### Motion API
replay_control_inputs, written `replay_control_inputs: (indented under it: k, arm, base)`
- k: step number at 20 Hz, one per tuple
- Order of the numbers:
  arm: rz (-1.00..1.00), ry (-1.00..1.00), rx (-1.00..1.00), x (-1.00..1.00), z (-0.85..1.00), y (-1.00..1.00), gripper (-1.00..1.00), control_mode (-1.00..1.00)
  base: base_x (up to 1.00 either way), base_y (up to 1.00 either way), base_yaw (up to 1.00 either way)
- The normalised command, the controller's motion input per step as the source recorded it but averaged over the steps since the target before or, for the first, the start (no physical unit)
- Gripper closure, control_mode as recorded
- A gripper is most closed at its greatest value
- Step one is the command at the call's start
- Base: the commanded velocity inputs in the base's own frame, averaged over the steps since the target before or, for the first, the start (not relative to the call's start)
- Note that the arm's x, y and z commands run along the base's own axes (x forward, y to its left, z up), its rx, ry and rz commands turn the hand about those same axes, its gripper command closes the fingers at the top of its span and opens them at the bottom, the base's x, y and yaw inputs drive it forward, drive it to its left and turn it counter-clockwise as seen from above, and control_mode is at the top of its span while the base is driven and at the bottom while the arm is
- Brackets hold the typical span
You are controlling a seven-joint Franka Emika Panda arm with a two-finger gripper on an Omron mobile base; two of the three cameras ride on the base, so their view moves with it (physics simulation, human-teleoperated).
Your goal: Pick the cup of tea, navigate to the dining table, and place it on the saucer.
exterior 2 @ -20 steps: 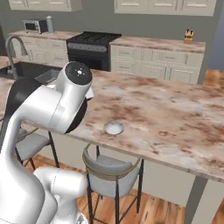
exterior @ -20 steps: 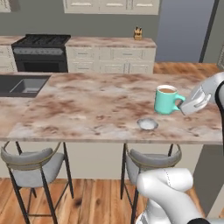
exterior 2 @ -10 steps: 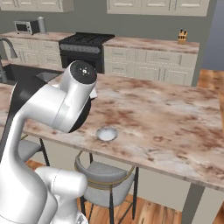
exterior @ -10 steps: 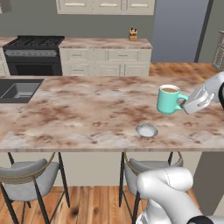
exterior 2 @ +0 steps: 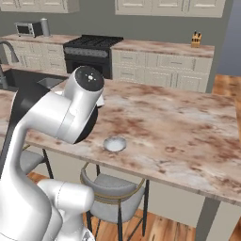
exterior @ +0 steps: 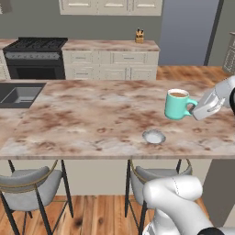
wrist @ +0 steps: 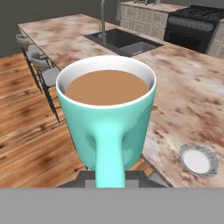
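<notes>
Jaws [exterior: 198, 106] tight on airborne cup of tea [exterior: 176, 104]

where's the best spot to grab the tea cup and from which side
By the handle, coming in level from the handle's side. The cup of tea stands upright and full of brown liquid, its handle sticking out sideways toward the gripper, which is shut on it there. A side grip probably keeps the open mouth level.

Saucer [exterior 2: 115, 144]: lying flat on dining table [exterior 2: 188, 127], near its front edge. Grey stool [exterior 2: 113, 193] below saucer. Stove [exterior 2: 89, 49] far behind table.
</notes>
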Motion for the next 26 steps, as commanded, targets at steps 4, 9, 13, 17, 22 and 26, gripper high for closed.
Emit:
replay_control_inputs:
  k: [4,9,13,17,22,26]
  arm:
    - [0.0,0.0,0.0,0.0,0.0,0.0,1.0,1.0]
    - [0.04,0.0,0.0,0.32,-0.17,-0.53,1.0,-1.0]
    - [0.15,0.0,0.0,0.55,-0.28,-0.76,1.0,-1.0]
    - [0.16,0.04,-0.01,0.76,-0.41,-0.4,1.0,-1.0]
    - [0.07,0.05,-0.06,0.84,-0.68,0.09,1.0,-1.0]
    - [0.0,0.0,-0.09,0.83,-0.75,0.26,1.0,-1.0]
  base:
    - [0.0,-0.01,0.0]
    - [0.04,-0.06,0.0]
    - [0.0,0.0,0.0]
    - [0.0,0.0,0.0]
    - [0.0,0.0,0.0]
    - [0.0,0.0,0.0]
